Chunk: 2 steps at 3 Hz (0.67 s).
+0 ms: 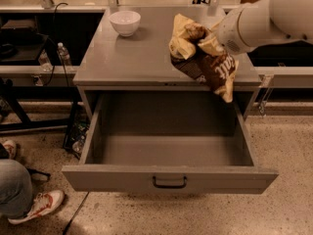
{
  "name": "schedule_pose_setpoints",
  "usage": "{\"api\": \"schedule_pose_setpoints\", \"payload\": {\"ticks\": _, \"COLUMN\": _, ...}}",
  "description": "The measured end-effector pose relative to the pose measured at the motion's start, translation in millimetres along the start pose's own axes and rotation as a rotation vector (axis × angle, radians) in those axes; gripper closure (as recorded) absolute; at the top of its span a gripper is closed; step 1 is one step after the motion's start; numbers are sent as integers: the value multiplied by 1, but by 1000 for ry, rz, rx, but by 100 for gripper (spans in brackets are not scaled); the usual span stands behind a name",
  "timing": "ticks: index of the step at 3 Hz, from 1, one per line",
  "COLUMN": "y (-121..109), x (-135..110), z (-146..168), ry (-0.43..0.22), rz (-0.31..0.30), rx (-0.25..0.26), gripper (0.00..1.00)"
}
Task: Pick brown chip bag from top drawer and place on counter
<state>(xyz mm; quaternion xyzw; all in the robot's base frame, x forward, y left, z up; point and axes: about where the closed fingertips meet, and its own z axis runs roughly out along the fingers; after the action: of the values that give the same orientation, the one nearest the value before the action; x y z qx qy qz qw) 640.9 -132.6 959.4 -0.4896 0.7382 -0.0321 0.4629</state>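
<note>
The gripper (198, 33), apparently clenched on the brown chip bag (213, 68), holds it over the surface (132, 58) edge for placing

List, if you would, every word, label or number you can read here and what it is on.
White script on the brown chip bag: too creased and tilted to read.
No text on the counter, top drawer or white bowl.
No readable marking on the gripper, shut on the bag's top above the counter's right front edge.
</note>
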Motion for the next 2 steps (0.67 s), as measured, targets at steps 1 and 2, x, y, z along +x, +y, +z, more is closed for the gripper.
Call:
{"api": "schedule_pose_setpoints", "payload": {"ticks": 1, "y": -39, "x": 2, "z": 17, "ry": 81, "rz": -46, "rx": 59, "gripper": 100}}
{"api": "schedule_pose_setpoints", "payload": {"ticks": 2, "y": -83, "x": 14, "z": 51, "ry": 209, "rz": -95, "rx": 136, "gripper": 100}}
